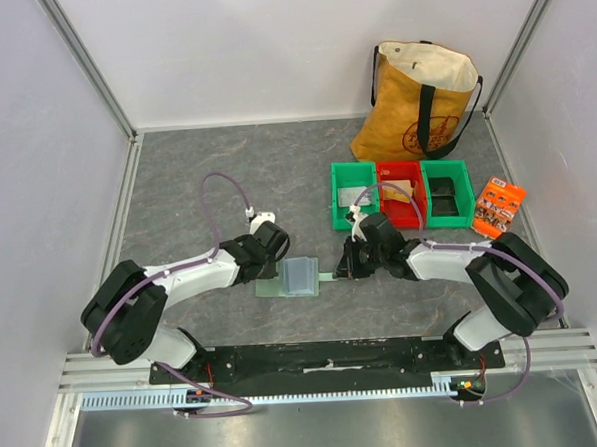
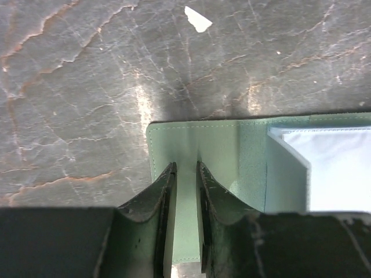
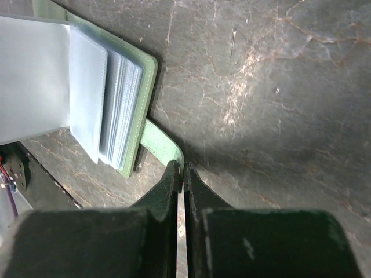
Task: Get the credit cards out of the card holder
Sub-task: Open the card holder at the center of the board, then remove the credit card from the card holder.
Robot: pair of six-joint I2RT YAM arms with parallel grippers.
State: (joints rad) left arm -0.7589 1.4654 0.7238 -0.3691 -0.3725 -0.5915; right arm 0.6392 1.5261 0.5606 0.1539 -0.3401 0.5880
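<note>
Jaws of the left gripper (image 2: 185, 168) stand a narrow slit apart at nine o'clock of the open card holder (image 1: 299, 277) mid-table, tips on its cover, pinching nothing. At three o'clock the right gripper (image 3: 184, 169) is clamped on its tab (image 3: 162, 142). Toward one o'clock, the left green bin (image 1: 338, 209) holds a pale card (image 1: 355, 195), the red bin (image 1: 384, 171) a tan card (image 1: 401, 190), and the right green bin (image 1: 467, 197) something dark.

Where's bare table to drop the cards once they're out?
The far-left table is bare from the left wall across to the bins, apart from a looping cable. The strip between card holder and base rail is bare but narrow. Crowded far right: bins, bag, orange packet.
</note>
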